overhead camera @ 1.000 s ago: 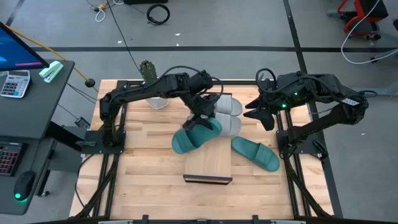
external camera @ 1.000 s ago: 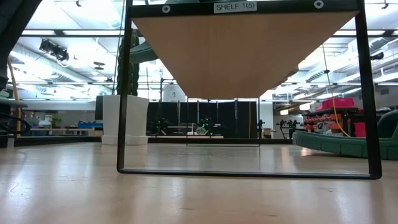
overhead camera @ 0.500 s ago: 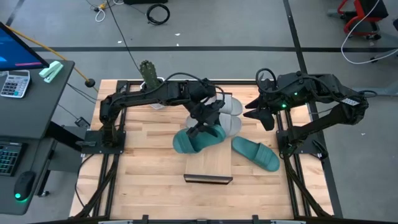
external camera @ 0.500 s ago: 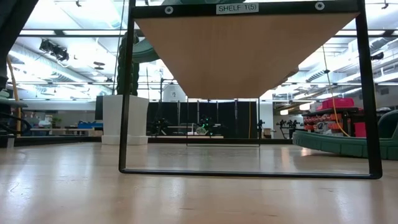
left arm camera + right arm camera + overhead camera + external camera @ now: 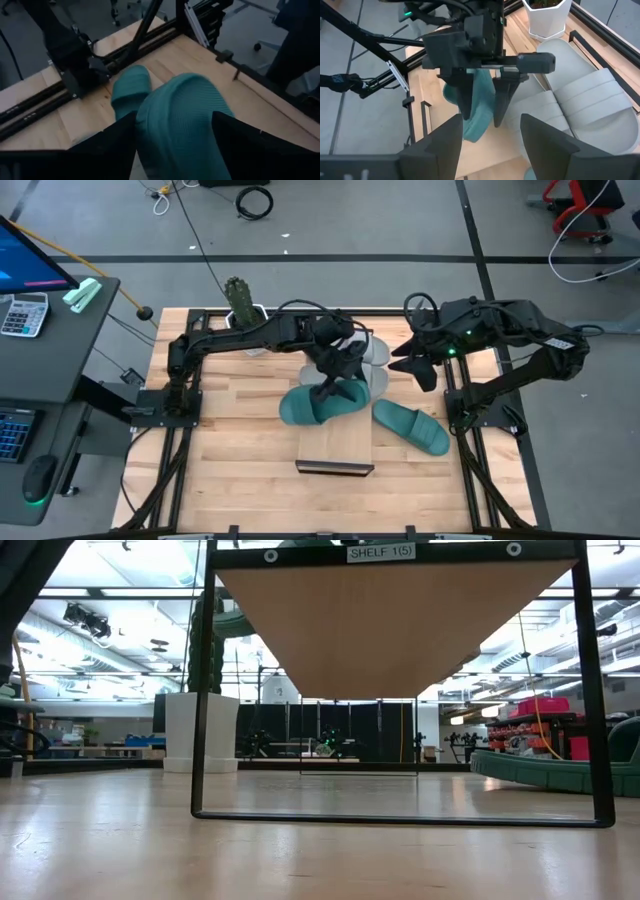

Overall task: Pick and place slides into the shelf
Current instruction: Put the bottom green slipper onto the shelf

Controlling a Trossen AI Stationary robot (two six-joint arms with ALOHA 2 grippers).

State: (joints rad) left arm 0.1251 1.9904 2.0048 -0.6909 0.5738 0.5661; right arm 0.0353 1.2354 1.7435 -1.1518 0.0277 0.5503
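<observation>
My left gripper (image 5: pixel 336 387) hangs over the middle of the table, its fingers (image 5: pixel 464 95) spread on either side of a teal slide (image 5: pixel 318 404) and seemingly no longer clamping it. That slide lies across the middle of the shelf (image 5: pixel 335 446), beside the grey pair (image 5: pixel 366 364) already there. The second teal slide (image 5: pixel 411 427) lies on the table (image 5: pixel 220 450) just right of the shelf. My right gripper (image 5: pixel 412 365) waits wide apart, farther right. I judge the foam light, squashy and grippy; the strap or side wall suits pinching. A second ago the left fingers were narrower around it and the slide sat slightly farther left.
</observation>
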